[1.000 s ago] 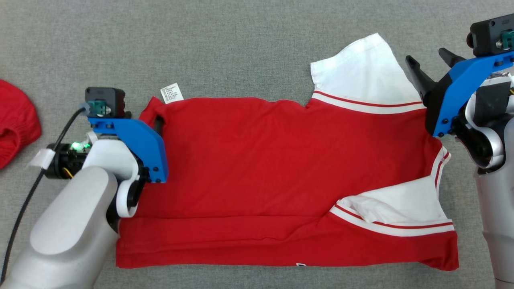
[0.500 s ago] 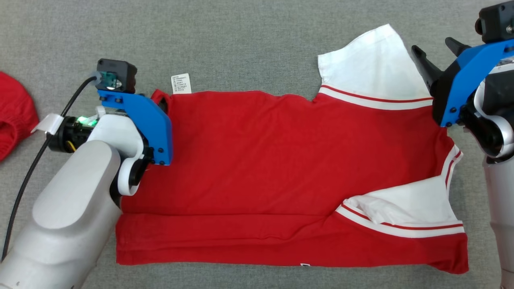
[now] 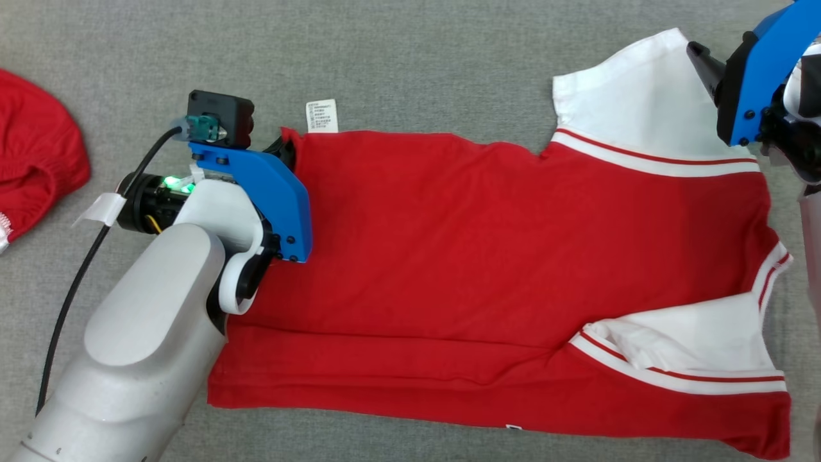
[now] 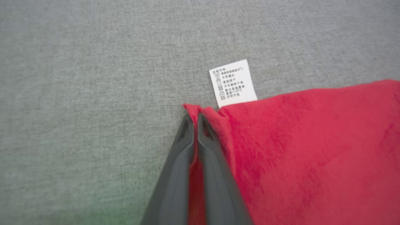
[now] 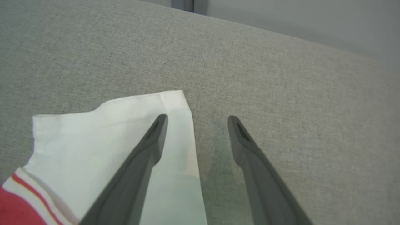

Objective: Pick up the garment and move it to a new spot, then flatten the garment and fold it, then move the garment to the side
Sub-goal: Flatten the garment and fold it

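Since a second ago the whole head view has shifted, so the camera has moved; measured against the cloth, the right gripper (image 5: 197, 118) has drawn nearer the outer corner of the white sleeve (image 3: 628, 96). Its fingers stand well apart, one over the sleeve, the other over the bare grey surface (image 3: 410, 58), with the sleeve's edge running between them; whether either touches the fabric cannot be told. The left gripper (image 4: 194, 117) has just pinched together on a corner of the red garment (image 3: 487, 244), a fold of red showing between its fingers. Just beyond its fingertips lies the white care label (image 4: 232, 82), and the garment spreads flat away from it toward the right gripper. Another red cloth (image 3: 32, 154) lies well apart behind the left arm.
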{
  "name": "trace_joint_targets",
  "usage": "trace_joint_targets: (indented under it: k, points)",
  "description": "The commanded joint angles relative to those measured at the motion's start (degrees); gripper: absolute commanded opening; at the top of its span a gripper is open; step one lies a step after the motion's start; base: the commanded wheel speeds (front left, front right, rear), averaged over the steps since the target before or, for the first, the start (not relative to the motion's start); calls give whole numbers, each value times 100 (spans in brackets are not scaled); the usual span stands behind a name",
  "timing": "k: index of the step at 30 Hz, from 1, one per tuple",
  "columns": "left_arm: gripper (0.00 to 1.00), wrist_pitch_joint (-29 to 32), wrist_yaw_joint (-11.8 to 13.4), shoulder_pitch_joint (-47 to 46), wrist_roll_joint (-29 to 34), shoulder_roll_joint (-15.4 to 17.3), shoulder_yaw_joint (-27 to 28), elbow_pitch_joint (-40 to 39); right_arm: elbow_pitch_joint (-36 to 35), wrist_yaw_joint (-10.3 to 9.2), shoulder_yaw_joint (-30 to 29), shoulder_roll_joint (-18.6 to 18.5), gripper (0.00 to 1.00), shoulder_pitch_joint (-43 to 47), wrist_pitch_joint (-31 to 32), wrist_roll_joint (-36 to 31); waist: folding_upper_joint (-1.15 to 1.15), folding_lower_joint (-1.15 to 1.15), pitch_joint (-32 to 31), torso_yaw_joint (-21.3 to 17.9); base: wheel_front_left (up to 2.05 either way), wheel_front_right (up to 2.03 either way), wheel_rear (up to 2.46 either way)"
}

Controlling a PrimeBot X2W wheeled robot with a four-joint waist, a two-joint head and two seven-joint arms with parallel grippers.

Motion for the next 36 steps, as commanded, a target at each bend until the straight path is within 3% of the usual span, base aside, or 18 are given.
trace_joint_targets:
  k: [1,9,10,11,12,29,36]
  points:
    - [0,106,1,350,-13,2,-129,228,214,0,-17,-57,100,-169,-76,-20,2,0,77,96,0,0,0]
    - [0,-46,-27,340,-77,-128,-148,219,986,2,99,-61,100,-345,40,113,2,0,198,288,0,0,0]
    - [0,-64,-21,345,-82,-136,-154,228,1048,2,107,-77,85,-353,56,137,2,0,200,294,0,0,0]
    - [0,-108,-5,341,-80,-147,-135,224,1105,1,118,-95,49,-356,79,149,2,0,201,296,0,0,0]
    - [0,-150,3,346,-84,-153,-119,231,1136,1,146,-96,0,-350,61,174,2,0,196,295,0,0,0]
    - [0,-1922,212,573,56,-206,350,247,817,1,225,-199,0,136,-1604,600,2,0,-462,88,0,0,0]
    - [0,-2291,-13,1006,-70,-53,396,94,100,1,420,-366,0,1023,-2037,1014,2,0,-754,-96,0,0,0]
